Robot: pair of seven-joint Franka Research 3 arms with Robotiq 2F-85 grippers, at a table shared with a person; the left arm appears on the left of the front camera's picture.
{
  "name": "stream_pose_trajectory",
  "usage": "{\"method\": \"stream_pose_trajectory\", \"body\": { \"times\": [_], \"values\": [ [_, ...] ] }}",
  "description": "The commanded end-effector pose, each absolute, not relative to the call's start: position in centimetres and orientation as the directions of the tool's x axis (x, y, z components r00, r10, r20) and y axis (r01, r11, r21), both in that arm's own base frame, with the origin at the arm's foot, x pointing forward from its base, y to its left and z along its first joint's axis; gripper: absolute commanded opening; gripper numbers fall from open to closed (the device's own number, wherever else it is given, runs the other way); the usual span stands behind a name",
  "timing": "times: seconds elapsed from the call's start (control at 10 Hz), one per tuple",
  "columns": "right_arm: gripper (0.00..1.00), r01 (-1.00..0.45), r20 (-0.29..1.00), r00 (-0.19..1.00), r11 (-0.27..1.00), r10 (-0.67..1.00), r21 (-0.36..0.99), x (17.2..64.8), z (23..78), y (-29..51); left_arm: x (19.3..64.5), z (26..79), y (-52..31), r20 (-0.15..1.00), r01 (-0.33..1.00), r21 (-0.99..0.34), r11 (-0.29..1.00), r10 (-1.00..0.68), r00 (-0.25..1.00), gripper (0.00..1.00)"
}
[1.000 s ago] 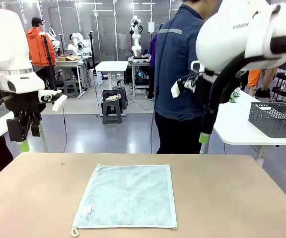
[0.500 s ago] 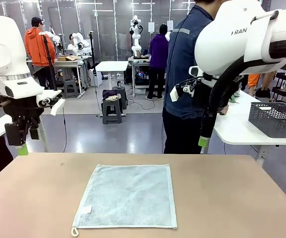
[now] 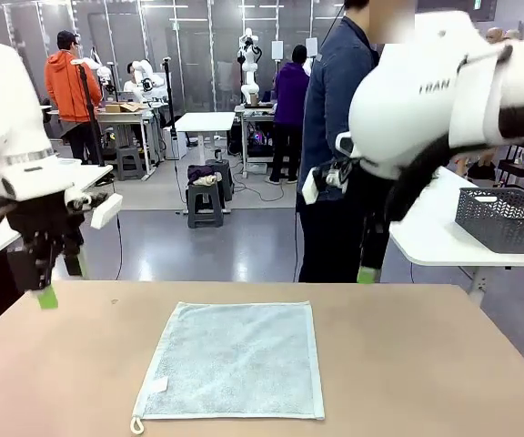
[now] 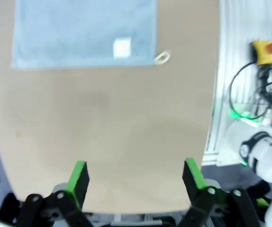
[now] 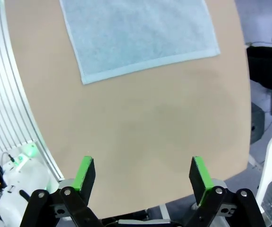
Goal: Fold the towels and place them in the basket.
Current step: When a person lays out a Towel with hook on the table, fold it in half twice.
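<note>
The light blue towel [image 3: 233,360] is spread flat on the bench [image 3: 426,364], lower centre of the frame, between and below the left jaws and the right jaws. Both are held wide and empty, with the right judged slightly nearer.

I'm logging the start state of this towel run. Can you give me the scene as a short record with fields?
towel: light blue towel, flat and unfolded on the table
markings: white tag and corner loop at its near left corner
basket: basket on a white side table at the right
left arm: left gripper open, empty, above bare table beside the towel
right arm: right gripper open, empty, above bare table
person: person standing beyond the far edge
</note>
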State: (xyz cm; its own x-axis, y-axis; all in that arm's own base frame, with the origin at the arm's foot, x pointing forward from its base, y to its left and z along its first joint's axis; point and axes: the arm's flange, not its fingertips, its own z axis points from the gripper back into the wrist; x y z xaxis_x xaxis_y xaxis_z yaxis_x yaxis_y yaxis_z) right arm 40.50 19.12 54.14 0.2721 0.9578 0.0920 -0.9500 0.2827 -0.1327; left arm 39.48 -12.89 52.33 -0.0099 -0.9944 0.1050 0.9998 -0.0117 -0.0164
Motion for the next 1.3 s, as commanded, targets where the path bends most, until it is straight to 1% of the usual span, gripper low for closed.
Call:
{"method": "stream_pose_trajectory", "body": {
  "times": [0.0,0.1,0.2,0.3,0.4,0.5,0.6,0.7,0.8,0.9,1.0,1.1,1.2],
  "values": [
    [1.0,-0.96,0.079,0.211,0.222,0.974,-0.171,36.7,50.2,19.8,34.4,49.5,-12.8,0.156,0.997,0.025,-0.077,-0.984,-0.08,1.0],
    [1.0,-0.963,0.06,0.2,0.207,0.978,-0.172,34.9,48.4,20.7,31.6,47.4,-13.7,0.124,0.997,0.028,-0.069,-0.99,-0.072,1.0],
    [1.0,-0.966,0.049,0.181,0.187,0.982,-0.179,33.7,46.7,21.7,31.0,45.7,-14.3,0.117,0.996,0.041,-0.079,-0.99,-0.083,1.0],
    [1.0,-0.968,0.036,0.163,0.167,0.986,-0.187,33.5,45.1,22.3,29.6,43.3,-15.5,0.1,0.994,0.067,-0.091,-0.99,-0.097,1.0],
    [1.0,-0.973,0.034,0.143,0.147,0.989,-0.179,33.3,43.4,23.2,28.9,41.5,-16.4,0.084,0.99,0.116,-0.083,-0.992,-0.093,1.0],
    [1.0,-0.977,0.037,0.139,0.143,0.99,-0.159,33.0,41.9,24.0,28.4,40.0,-17.1,0.095,0.985,0.142,-0.094,-0.99,-0.108,1.0],
    [1.0,-0.975,0.042,0.153,0.158,0.987,-0.154,32.6,40.8,24.7,28.0,38.6,-17.6,0.093,0.985,0.155,-0.08,-0.991,-0.095,1.0],
    [1.0,-0.974,0.056,0.162,0.169,0.985,-0.149,31.8,39.6,25.6,27.6,37.3,-18.1,0.075,0.985,0.155,-0.071,-0.994,-0.083,1.0],
    [1.0,-0.965,0.053,0.185,0.191,0.981,-0.178,32.0,38.1,26.1,27.9,36.0,-18.3,0.088,0.989,0.127,-0.072,-0.993,-0.084,1.0],
    [1.0,-0.964,0.06,0.193,0.201,0.979,-0.176,32.2,36.6,26.7,28.1,34.7,-18.5,0.09,0.99,0.116,-0.076,-0.992,-0.086,1.0],
    [1.0,-0.961,0.054,0.201,0.207,0.978,-0.181,32.3,35.3,27.1,27.9,33.4,-18.9,0.081,0.992,0.105,-0.064,-0.994,-0.073,1.0],
    [1.0,-0.96,0.032,0.206,0.208,0.978,-0.19,32.4,34.3,27.3,27.5,32.3,-19.3,0.049,0.992,0.116,-0.048,-0.997,-0.054,1.0],
    [1.0,-0.96,0.02,0.204,0.204,0.979,-0.191,32.2,33.7,27.5,27.1,31.8,-19.3,0.041,0.99,0.132,-0.042,-0.998,-0.048,1.0]
  ]
}}
